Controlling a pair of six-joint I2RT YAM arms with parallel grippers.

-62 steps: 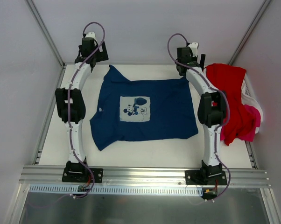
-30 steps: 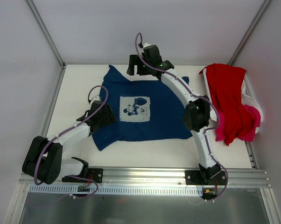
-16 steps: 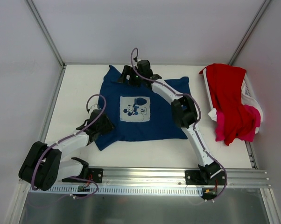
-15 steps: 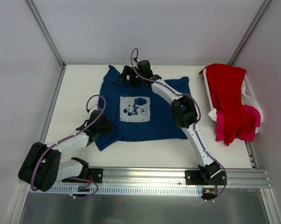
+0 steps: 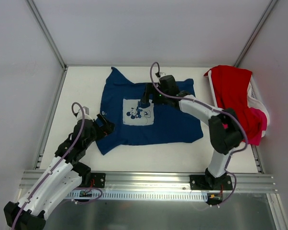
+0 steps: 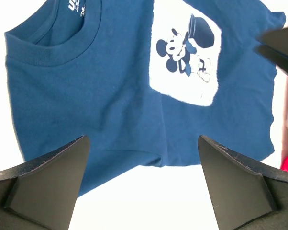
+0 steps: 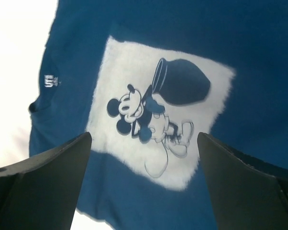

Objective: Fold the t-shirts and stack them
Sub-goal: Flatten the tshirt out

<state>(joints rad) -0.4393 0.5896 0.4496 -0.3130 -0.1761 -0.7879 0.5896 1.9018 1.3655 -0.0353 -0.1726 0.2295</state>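
The navy t-shirt (image 5: 175,120) lies flat in the middle of the table, its pale mouse print (image 5: 138,111) facing up. My left gripper (image 5: 103,124) hovers open over the shirt's near left edge; its wrist view shows the collar, the print (image 6: 184,62) and the shirt's edge between the open fingers (image 6: 43,184). My right gripper (image 5: 145,99) hangs open and empty above the print (image 7: 158,120). The red t-shirt (image 5: 235,100) is draped over the basket at the right, with the pink t-shirt (image 5: 260,122) under it.
The white plastic basket (image 5: 257,96) stands at the table's right edge under the red and pink shirts. Grey enclosure walls stand on the left, back and right. A metal rail (image 5: 149,179) runs along the near edge.
My right gripper has moved from the shirt's far left sleeve toward the middle, over the print. My left arm has swung back and risen near the shirt's left edge. The shirt lies as before.
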